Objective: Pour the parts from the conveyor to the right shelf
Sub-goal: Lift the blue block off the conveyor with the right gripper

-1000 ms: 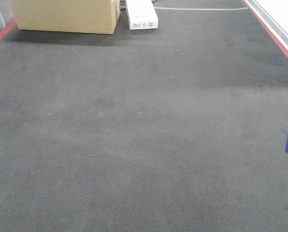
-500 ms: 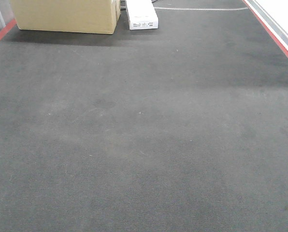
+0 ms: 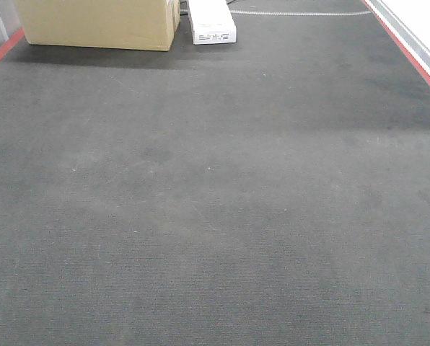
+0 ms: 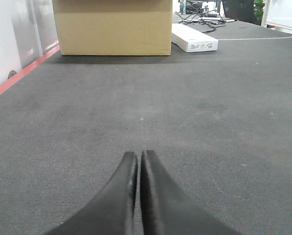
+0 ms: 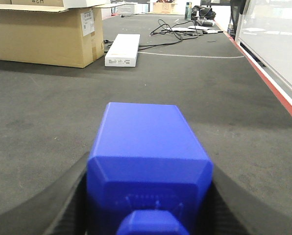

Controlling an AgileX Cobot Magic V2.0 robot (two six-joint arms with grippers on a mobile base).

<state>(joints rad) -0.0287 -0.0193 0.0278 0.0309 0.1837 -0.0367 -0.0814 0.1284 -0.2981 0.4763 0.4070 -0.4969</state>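
1. The right gripper is grasping the blue block, with one dark finger pressing on each side of it, over the conveyor.
2. The block's square stud is facing the right wrist camera.
3. The left gripper is sitting clenched low over the grey belt, with its fingers meeting and nothing between them.
4. In the front view, only a blue corner is showing at the right edge.
5. A cardboard box and a flat white box are resting just beside each other at the belt's far end.
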